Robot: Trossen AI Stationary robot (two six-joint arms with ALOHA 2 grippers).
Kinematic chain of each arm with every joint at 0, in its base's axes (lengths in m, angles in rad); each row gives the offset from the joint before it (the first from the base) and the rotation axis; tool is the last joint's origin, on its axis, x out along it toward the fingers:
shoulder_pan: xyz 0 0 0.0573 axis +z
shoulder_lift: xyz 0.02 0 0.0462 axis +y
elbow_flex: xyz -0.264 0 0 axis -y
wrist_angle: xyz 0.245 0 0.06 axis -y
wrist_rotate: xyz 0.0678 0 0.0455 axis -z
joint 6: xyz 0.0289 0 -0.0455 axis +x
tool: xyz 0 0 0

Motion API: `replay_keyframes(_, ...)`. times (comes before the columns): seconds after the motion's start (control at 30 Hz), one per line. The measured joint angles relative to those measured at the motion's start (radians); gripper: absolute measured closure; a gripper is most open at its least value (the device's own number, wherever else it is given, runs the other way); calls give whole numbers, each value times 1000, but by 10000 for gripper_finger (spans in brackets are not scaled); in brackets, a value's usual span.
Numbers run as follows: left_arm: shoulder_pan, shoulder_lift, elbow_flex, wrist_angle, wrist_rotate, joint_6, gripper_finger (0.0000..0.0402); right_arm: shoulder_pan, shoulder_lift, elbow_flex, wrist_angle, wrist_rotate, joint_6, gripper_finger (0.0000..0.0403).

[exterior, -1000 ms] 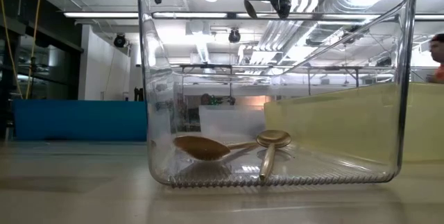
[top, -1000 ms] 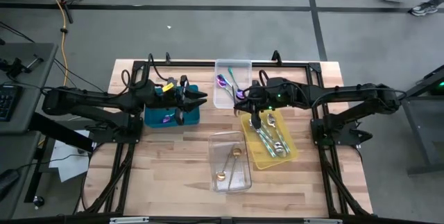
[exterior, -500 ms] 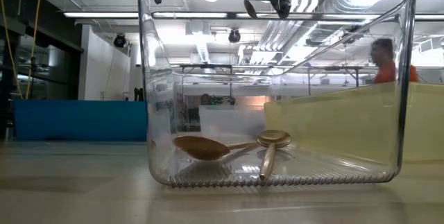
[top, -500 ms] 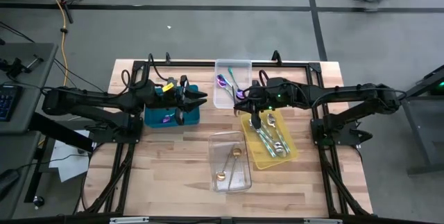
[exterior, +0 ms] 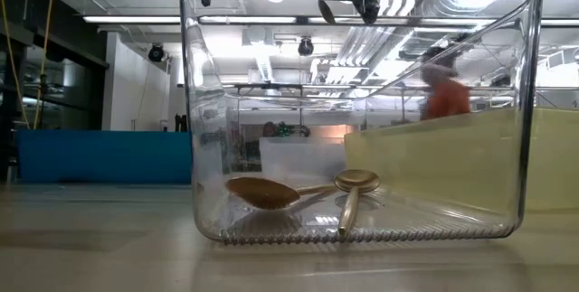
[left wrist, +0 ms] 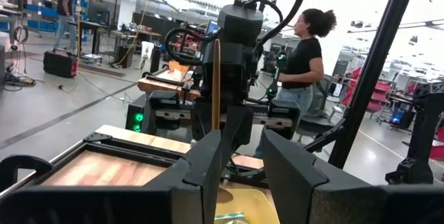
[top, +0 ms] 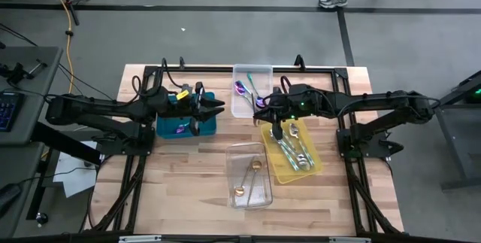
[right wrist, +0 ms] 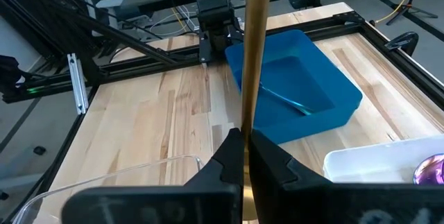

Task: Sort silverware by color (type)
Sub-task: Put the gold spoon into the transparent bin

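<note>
Sorting stands well advanced, judging by how the pieces lie. Clear tray, near table front: two gold spoons inside, resting on its floor. Yellow tray, right of the clear one: several silver pieces lying together. White tray, at the table's back: iridescent purple-blue pieces. Teal tray, left of the white one: one teal-handled piece on its floor. No loose silverware shows on the bare tabletop. Right gripper: poised over the back end of the yellow tray, fingers clamped on a gold piece that stands upright between them; its working end is hidden, so spoon or fork cannot be told. Left gripper: hanging over the right edge of the teal tray, fingers parted, nothing between them. Remaining work, as a judgement: the held gold piece belongs with the two gold spoons in the clear tray; little else appears outstanding.
</note>
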Motion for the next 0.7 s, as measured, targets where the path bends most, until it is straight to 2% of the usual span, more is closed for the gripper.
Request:
replay_keyframes(0.23,0,0,0,-3,0,0,303,0,5,0,4,-14,60,403)
replay_keyframes(0.4,0,0,0,-15,0,0,303,11,57,0,6,-174,233,403)
replay_keyframes(0.57,0,0,0,-19,0,0,303,110,149,1,2,-311,390,403)
replay_keyframes(0.7,0,0,0,-19,0,0,303,211,210,1,9,-330,535,403)
